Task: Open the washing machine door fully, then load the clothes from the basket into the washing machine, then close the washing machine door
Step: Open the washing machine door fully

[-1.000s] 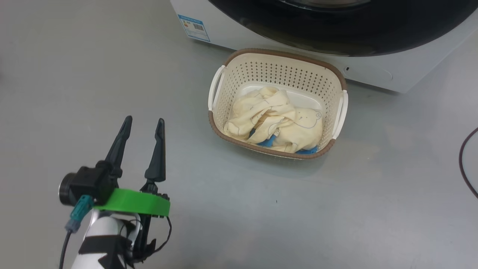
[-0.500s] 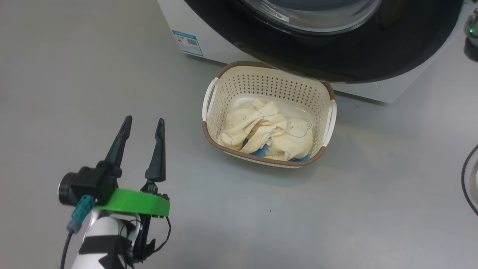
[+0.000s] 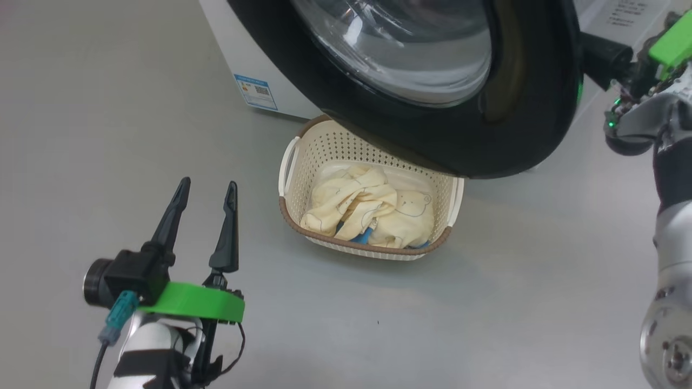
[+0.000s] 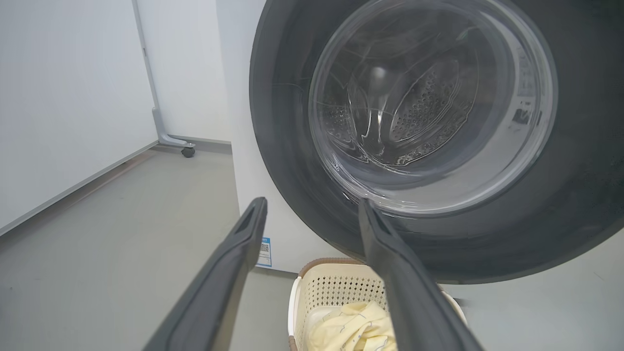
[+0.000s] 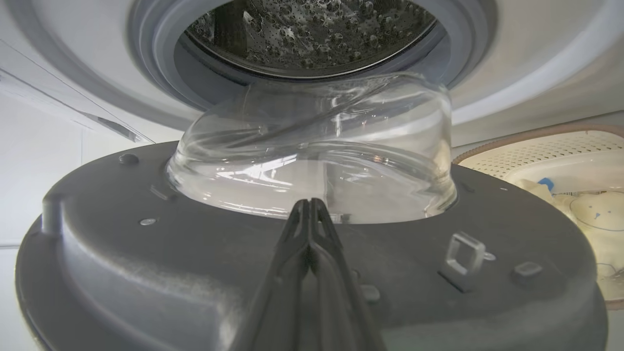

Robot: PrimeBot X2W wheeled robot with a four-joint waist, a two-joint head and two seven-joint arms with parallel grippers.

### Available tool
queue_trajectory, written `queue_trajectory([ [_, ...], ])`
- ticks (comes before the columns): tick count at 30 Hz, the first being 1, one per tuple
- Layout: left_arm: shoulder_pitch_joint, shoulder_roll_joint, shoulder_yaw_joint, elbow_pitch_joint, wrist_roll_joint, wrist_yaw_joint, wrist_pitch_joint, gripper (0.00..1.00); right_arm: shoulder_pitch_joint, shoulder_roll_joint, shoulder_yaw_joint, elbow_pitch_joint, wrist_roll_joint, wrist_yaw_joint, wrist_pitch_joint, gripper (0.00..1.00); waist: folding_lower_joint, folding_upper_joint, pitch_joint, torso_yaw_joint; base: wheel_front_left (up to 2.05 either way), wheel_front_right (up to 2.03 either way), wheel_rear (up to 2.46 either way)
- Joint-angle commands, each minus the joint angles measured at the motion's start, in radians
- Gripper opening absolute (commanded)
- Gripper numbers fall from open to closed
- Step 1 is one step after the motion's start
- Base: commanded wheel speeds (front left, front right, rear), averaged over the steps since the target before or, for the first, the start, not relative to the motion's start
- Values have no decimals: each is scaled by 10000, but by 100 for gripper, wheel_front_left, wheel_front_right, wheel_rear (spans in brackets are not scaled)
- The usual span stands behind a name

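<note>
- The washer (image 3: 240,54) stands at the far edge of the grey floor (image 3: 486,313), with a blue sticker (image 3: 255,92) low on its white front.
- Its black door (image 3: 432,151) stands swung out from the front, partly open, and the clear window (image 3: 400,48) bulges at its centre.
- In the right wrist view the door's grey inner face lies across the frame, with the gasket (image 5: 161,63) and the steel drum (image 5: 312,34) beyond it.
- The basket (image 3: 367,249) sits on the floor just before the washer. In the head view the door's lower edge overhangs its far side.
- The clothes (image 3: 373,213) lie bunched in the basket, cream with blue trims.
- The left gripper (image 3: 208,183) hovers over the floor to the basket's left, well apart from it, fingers spread wide and holding nothing.
- The right gripper (image 5: 307,204) has its fingers pressed together on nothing. The tips are at the foot of the window on the door's inner side; whether they touch it cannot be told.
- The right arm (image 3: 670,216) rises along the right edge of the head view, its wrist just beside the door's rim.
</note>
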Motion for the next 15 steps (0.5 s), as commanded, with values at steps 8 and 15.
queue_trajectory([
  [8,198,248,410,-248,159,-80,-139,100,2093,246,3175,-2478,2496,0,-76,0,0,-1,-354,-188,0,0,0],
  [15,265,289,394,-221,191,-99,-139,100,3443,246,4897,-4006,3491,0,-604,0,0,-1,-555,-270,0,0,0],
])
